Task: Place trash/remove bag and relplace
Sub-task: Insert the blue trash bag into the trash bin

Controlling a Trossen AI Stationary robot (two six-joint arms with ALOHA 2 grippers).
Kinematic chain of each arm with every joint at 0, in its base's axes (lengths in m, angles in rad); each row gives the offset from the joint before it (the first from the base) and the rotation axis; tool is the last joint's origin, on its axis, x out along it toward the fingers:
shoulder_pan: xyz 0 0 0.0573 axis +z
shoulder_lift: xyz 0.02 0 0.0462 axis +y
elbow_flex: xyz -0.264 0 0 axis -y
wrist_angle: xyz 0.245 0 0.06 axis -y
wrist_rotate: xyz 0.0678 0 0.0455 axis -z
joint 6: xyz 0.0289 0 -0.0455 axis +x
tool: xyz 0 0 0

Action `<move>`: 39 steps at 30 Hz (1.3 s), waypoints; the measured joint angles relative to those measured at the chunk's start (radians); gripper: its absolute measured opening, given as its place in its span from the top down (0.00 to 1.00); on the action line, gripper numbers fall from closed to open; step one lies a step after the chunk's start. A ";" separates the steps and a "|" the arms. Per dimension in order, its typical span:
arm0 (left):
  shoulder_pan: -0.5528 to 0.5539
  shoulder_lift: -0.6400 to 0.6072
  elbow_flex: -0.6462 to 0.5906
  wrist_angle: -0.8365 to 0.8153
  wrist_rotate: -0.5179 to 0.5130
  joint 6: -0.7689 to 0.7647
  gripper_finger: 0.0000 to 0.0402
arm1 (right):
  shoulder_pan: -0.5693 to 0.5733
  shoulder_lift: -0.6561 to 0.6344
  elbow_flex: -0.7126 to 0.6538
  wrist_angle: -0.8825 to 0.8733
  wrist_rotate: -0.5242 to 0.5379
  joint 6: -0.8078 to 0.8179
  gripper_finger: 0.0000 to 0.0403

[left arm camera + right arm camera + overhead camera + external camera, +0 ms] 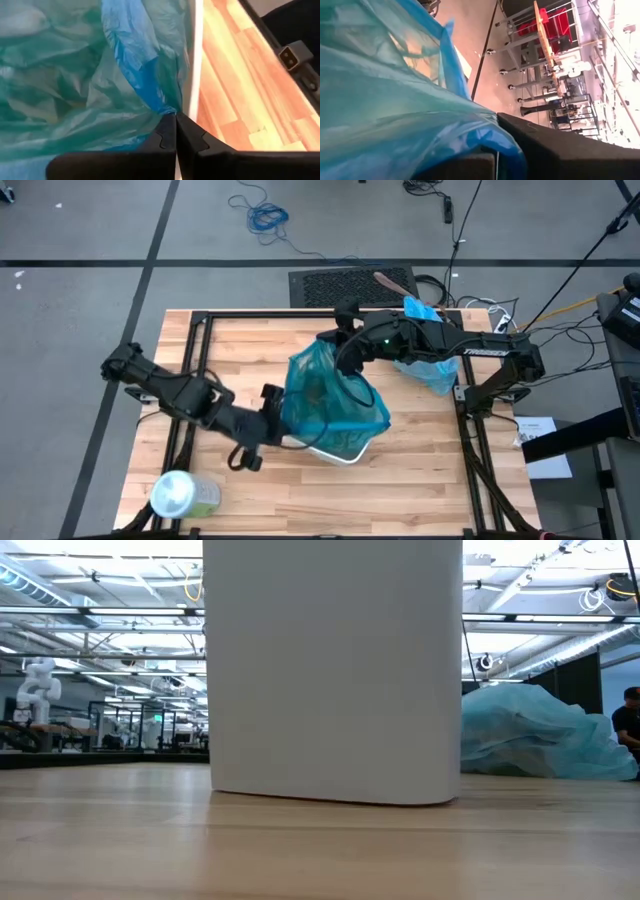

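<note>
A white bin (340,448) is seen near the middle of the table (420,480), with a darker teal-green bag (325,395) drawn up out of it. The left tool (272,402) is clenched on that bag's left edge, just beside the bin's white rim (195,55). The right tool (350,345) is clenched on the bag's top. The pale light-blue bag (428,368) lies crumpled near the table's far right edge, under the right arm. A pale-green container (183,495) lies at the near left corner. Bare wood is left along the near edge.
</note>
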 joint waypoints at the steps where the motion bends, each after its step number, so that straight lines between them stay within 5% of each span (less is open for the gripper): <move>1: -0.016 0.000 -0.005 -0.005 -0.024 -0.021 1.00 | 0.000 0.000 0.000 -0.004 -0.002 0.003 1.00; 13: -0.147 -0.002 0.003 -0.032 -0.182 -0.110 1.00 | 0.000 0.000 0.000 0.002 -0.004 0.005 1.00; 25: -0.163 -0.002 0.125 -0.035 -0.186 -0.060 1.00 | 0.006 0.000 0.000 0.008 -0.011 0.026 1.00; 39: -0.348 0.023 0.148 -0.167 -0.271 -0.416 1.00 | 0.010 0.007 0.000 0.011 -0.113 0.071 1.00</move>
